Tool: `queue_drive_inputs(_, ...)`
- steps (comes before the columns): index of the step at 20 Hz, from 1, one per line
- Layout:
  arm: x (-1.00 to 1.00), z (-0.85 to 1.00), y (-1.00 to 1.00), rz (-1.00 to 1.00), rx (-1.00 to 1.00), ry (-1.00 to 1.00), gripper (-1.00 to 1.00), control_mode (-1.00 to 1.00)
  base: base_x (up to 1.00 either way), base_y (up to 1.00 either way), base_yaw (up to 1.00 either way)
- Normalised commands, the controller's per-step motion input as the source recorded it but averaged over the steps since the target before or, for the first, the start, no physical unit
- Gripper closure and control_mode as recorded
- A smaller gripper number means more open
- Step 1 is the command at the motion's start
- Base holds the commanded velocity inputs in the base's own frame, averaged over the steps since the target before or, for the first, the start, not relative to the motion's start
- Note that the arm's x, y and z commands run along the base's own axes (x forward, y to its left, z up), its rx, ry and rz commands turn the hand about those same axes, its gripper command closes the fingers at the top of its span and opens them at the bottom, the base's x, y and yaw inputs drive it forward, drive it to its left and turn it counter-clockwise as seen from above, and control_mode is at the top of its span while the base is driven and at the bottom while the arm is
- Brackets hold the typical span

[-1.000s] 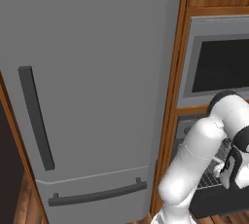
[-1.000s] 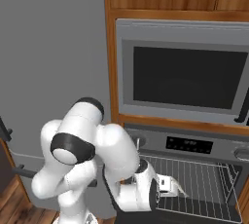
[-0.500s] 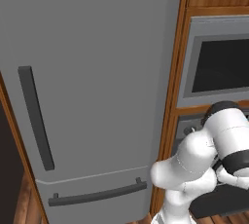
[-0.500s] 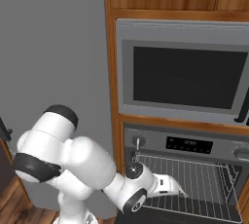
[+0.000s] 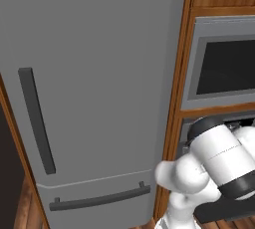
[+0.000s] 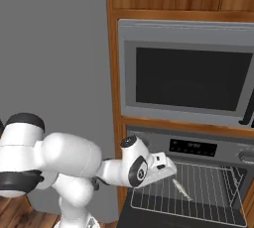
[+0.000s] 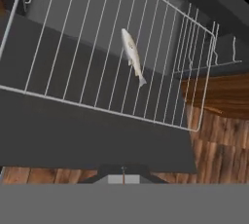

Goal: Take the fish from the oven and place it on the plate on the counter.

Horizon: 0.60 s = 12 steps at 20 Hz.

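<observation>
Left of everything stands the big fridge (image 5: 89, 88), a flat matte grey slab with two dark bar handles. Beside it, framed in reddish wood, sits the microwave (image 6: 186, 76), grey with a glossy dark window. Below that is the oven (image 6: 193, 172), steel-grey with a dark display strip, its door dropped open and a thin wire rack (image 7: 112, 57) pulled forward.

On that rack lies the fish (image 7: 132, 55), small, slender and silvery-pale, resting across the wires, untouched.

The gripper (image 6: 166, 165), white-bodied, hangs at the rack's left front corner, its jaws pressed together on nothing, near the fish but apart from it. By my judgement the task has barely begun: the oven is open, yet grasping, carrying and plating all remain.
</observation>
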Motion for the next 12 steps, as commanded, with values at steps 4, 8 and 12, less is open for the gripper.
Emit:
queue_drive_inputs(4, 0.0, 0.35, -0.72, 0.16, 0.11, 0.04, 1.0, -1.0, 0.0, 0.0, 0.0)
queue_drive_inputs(8, 0.0, 0.02, -0.83, 0.18, 0.14, 0.0, 1.0, -1.0, 0.0, 0.0, 0.0)
queue_drive_inputs(12, 0.04, 0.14, -0.72, 0.19, 0.16, 0.0, 1.0, -1.0, 0.0, 0.0, 0.0)
